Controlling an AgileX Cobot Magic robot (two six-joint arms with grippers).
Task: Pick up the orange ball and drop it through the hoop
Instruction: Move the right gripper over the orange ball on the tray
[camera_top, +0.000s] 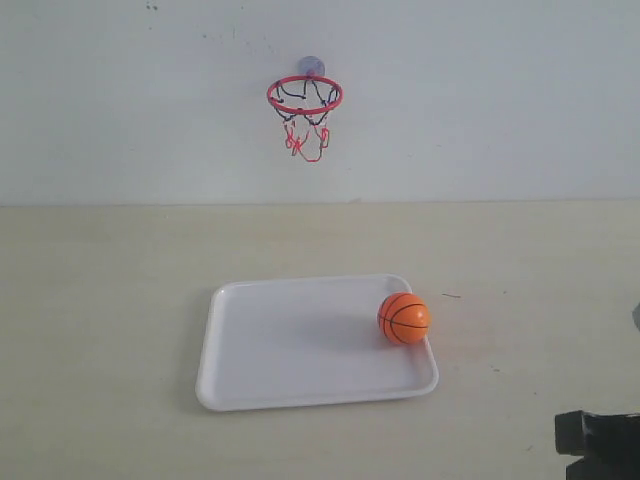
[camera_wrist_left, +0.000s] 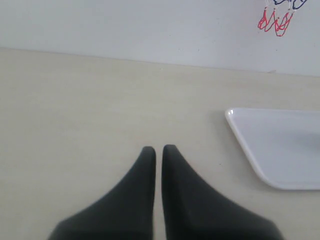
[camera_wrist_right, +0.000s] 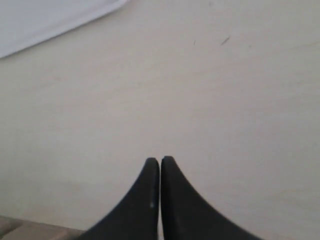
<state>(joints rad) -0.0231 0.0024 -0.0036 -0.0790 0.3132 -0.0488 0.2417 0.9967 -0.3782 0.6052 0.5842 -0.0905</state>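
2 tools pressed together, left tool (camera_wrist_left: 156, 150) and right tool (camera_wrist_right: 160, 161); approach begun. Next, right tool should spread around the orange ball (camera_top: 404, 319).

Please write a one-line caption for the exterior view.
Orange ball lies in a white tray, right side; hoop hangs on the wall behind.

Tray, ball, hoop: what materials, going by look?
The white tray is likely hard plastic: smooth, slightly glossy, with a moulded rounded rim. The orange ball looks like matte rubber or foam with black seam lines; I cannot tell which. The hoop has a thin red ring, plastic or coated wire, unclear. Its net looks like red and black cord.
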